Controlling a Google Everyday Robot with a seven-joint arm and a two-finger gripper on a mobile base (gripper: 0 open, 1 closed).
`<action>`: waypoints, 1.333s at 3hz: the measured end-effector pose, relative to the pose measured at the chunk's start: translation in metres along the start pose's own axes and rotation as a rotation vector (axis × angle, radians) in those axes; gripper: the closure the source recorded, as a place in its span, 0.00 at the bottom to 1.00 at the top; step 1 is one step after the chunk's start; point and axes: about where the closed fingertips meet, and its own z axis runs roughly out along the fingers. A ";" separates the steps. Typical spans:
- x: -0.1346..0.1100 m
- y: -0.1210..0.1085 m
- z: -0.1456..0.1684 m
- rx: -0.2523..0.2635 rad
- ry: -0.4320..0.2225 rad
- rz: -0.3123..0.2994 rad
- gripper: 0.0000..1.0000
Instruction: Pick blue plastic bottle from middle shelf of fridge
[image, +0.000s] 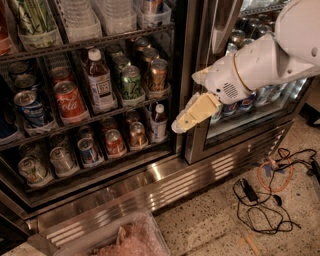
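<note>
The clear plastic bottle (100, 82) stands upright on the middle shelf (125, 111) of the fridge (165, 172), white cap on top, white label, reddish-brown contents. It sits between a red cola can (70, 101) on its left and a green can (131, 82) on its right. My gripper (186, 121) hangs in front of the fridge's centre post, to the right of the bottle and slightly lower, apart from it. It holds nothing.
A smaller white-capped bottle (158, 123) and several cans stand on the lower shelf. The right glass door (250, 65) is shut behind my arm. Cables (262, 195) lie on the floor at right. A clear bin (125, 240) sits at the bottom.
</note>
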 end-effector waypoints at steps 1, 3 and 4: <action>-0.014 0.014 0.023 -0.055 -0.038 -0.044 0.00; -0.001 0.009 0.046 -0.074 -0.060 -0.022 0.00; 0.008 0.002 0.079 -0.094 -0.091 0.006 0.00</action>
